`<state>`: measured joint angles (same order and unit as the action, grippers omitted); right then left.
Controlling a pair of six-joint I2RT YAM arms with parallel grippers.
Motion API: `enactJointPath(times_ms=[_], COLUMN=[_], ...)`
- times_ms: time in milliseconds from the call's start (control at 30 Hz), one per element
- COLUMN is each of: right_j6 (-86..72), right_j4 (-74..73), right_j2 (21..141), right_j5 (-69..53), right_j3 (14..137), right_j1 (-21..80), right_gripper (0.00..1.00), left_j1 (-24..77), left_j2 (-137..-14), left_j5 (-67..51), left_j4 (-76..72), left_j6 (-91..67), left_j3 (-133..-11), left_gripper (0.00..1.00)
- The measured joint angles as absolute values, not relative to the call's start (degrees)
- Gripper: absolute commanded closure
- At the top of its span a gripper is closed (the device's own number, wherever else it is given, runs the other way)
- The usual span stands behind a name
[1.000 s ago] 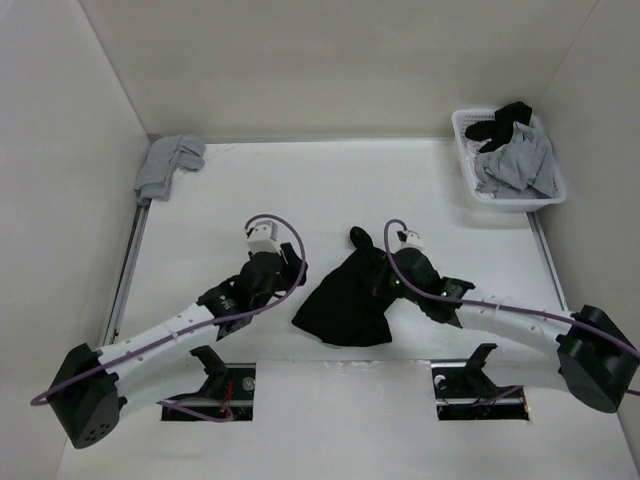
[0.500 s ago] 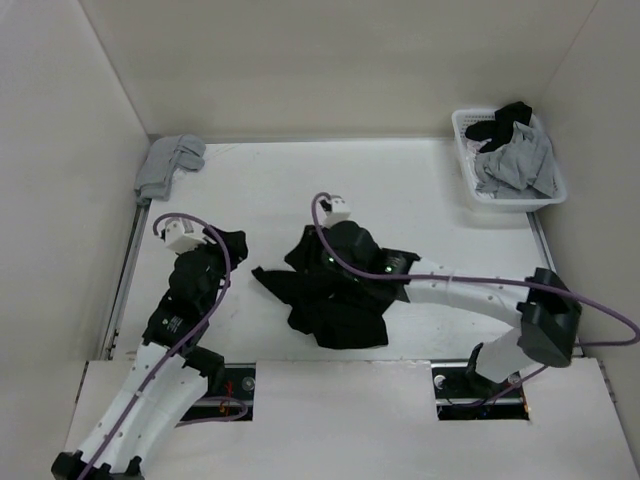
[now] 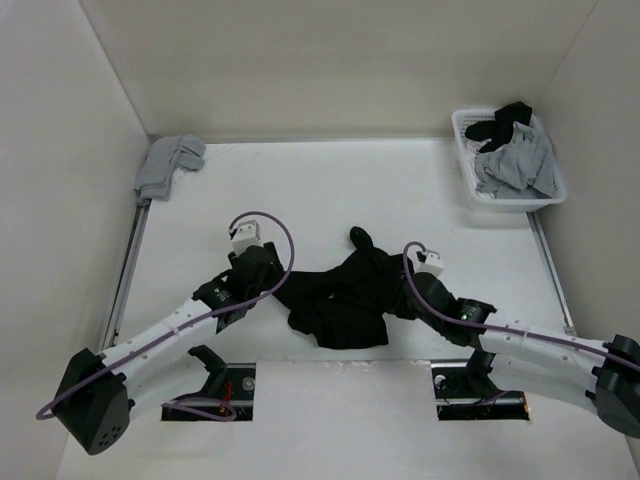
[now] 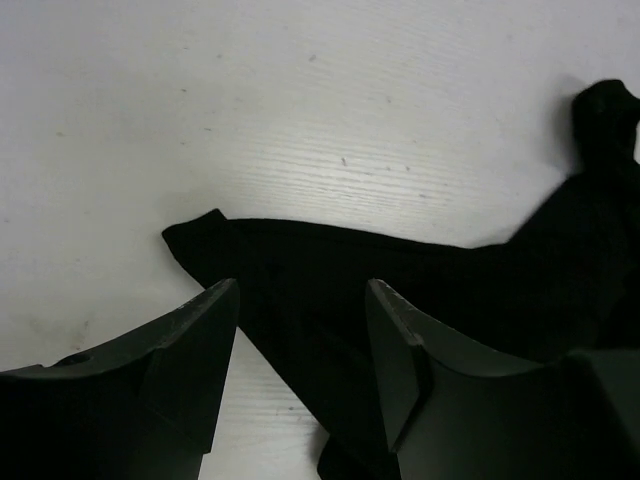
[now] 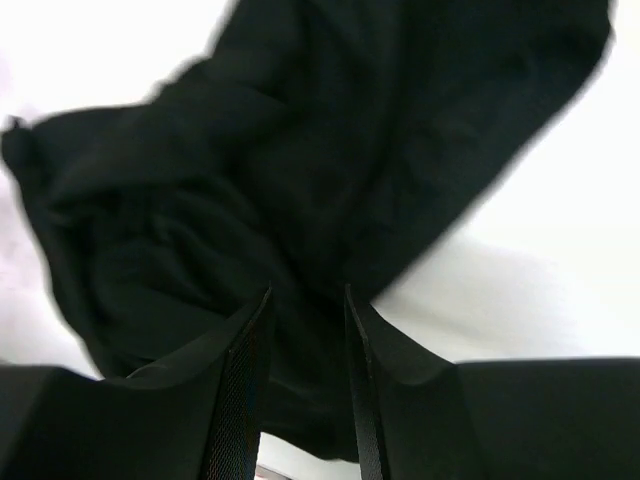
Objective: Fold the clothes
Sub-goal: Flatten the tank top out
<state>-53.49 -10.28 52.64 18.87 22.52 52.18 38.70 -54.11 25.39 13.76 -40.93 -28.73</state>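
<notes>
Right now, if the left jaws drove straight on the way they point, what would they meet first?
The black garment: its drawn-out edge lies directly ahead, between the open left jaws, on the white table. How near it is remains unclear.

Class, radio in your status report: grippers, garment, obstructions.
Left gripper open at corner of black garment. Right gripper open over it. Garment crumpled, unfolded. Nothing blocking.

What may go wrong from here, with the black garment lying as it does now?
1. The garment lies bunched, not flat; a fold made now would likely come out crooked.
2. The open left tool hovers at a thin corner; closing may miss the edge.
3. The right tool faces thick folds and may catch several layers and drag the heap.
</notes>
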Motion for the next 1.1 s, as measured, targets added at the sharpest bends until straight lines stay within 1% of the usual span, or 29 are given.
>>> enactJointPath(times_ms=[67,200,400,433,467,500,533,567,667,733,833,900,967,1100], right_j6=[-54.5,-56.4,-61.1,-62.0,-62.7,-63.3,-63.5,-63.4,-61.2,-58.2,-53.6,-48.1,-44.4,-38.5], right_j4=[-11.3,-13.5,-14.4,-14.5,-14.1,-13.2,-11.7,-10.3,-8.8,-8.8,-8.6,-9.0,-9.3,-12.1], right_j2=[52.4,52.6,53.7,54.3,55.0,55.7,56.8,58.3,60.0,60.0,60.2,63.8,68.7,78.3], right_j5=[18.8,17.6,15.1,14.5,14.0,13.5,13.0,12.2,11.5,11.4,10.9,9.5,7.6,5.2], right_j3=[21.5,20.7,20.1,19.6,19.0,18.6,18.6,18.6,19.6,22.4,28.8,40.3,52.8,78.9], right_j1=[52.2,52.6,59.3,60.2,60.4,60.4,60.2,59.8,55.9,51.0,44.6,36.2,30.2,22.8], right_gripper=[0.60,0.57,0.56,0.60,0.69,0.77,0.93,0.97,1.00,1.00,1.00,1.00,1.00,1.00], left_j1=[37.7,35.6,35.2,34.9,34.9,34.7,34.6,34.5,34.0,33.5,32.0,28.8,25.3,19.6], left_j2=[-55.3,-62.0,-65.8,-66.3,-67.0,-67.5,-68.6,-69.1,-69.1,-68.8,-68.1,-68.9,-71.5,-76.0], left_j5=[26.5,26.7,26.7,26.7,26.6,26.3,25.7,25.1,23.9,23.6,23.2,22.5,21.8,21.0], left_j4=[13.3,12.1,10.7,10.1,9.6,9.1,8.0,7.3,5.8,5.3,4.8,4.2,4.3,2.5], left_j6=[-41.3,-41.8,-42.0,-42.1,-42.2,-42.2,-42.3,-42.3,-42.5,-42.5,-42.6,-42.9,-43.1,-43.2], left_j3=[-28.3,-28.2,-27.2,-27.0,-27.0,-26.9,-26.9,-26.8,-26.7,-26.9,-29.5,-36.3,-46.2,-67.2], left_gripper=[0.47,0.47,0.47,0.51,0.58,0.68,0.83,0.91,0.98,0.99,1.00,1.00,1.00,1.00])
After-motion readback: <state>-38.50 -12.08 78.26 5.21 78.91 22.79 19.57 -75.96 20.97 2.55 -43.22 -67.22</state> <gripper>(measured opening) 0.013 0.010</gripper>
